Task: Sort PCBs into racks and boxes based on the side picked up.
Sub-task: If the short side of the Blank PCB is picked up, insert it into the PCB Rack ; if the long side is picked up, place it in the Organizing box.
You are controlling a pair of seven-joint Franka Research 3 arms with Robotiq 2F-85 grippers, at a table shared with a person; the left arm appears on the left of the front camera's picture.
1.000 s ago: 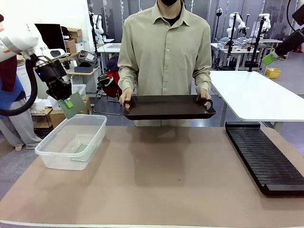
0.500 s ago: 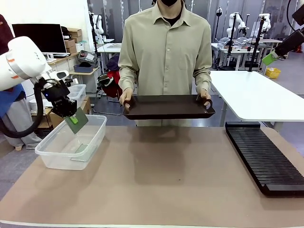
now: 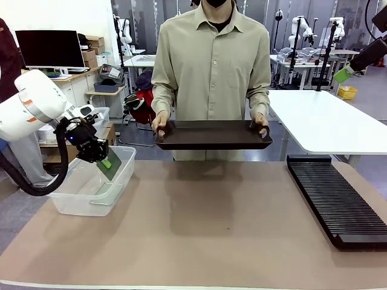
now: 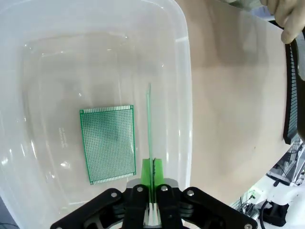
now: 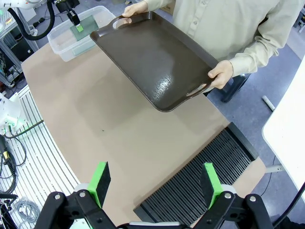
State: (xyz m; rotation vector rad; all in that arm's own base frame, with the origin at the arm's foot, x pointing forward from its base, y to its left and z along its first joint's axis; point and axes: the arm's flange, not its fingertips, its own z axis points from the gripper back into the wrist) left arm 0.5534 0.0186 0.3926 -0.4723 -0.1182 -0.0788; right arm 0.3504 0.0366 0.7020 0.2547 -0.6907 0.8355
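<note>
My left gripper [image 4: 151, 210], jaws clamped on a PCB [image 4: 149, 129] held edge-on, hangs over the clear tub [image 3: 124, 158] at the bench's left edge. A second PCB [image 4: 108, 143] already lies flat on the tub floor. My right gripper [image 5: 155, 186] stands with jaws spread and empty above the black rack [image 3: 335, 202] at the right edge; its slots look unfilled. The person's tray [image 3: 211, 134] looks bare, so I judge only this drop remains.
</note>
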